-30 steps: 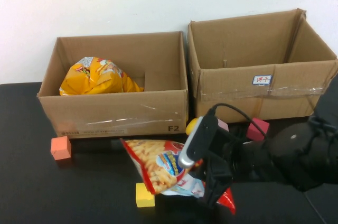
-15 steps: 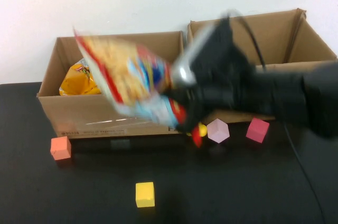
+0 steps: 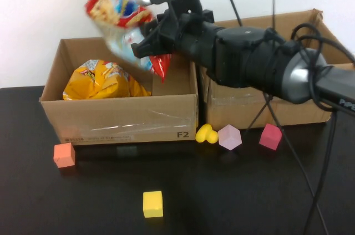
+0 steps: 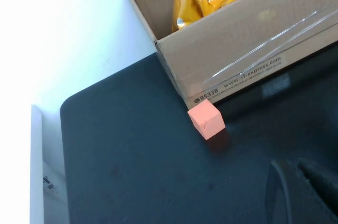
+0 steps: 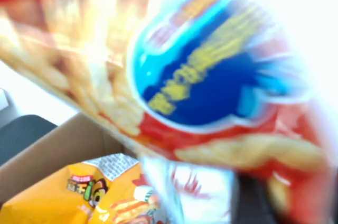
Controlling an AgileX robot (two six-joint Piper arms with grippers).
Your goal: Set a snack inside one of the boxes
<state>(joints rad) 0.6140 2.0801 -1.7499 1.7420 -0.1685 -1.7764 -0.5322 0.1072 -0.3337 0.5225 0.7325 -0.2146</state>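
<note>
My right tool (image 3: 145, 52) is releasing the chip bag (image 3: 119, 16) above the left box (image 3: 119, 118). Left tool (image 4: 303, 192) shut, parked.

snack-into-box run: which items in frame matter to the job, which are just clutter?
In play:
- red snack bag, at the right gripper, above the left box
- right box, the other option
- yellow snack bag, already inside the left box

Clutter:
- orange cube
- yellow cube
- yellow toy
- pink block
- red cube
- left gripper, parked high over the table
</note>
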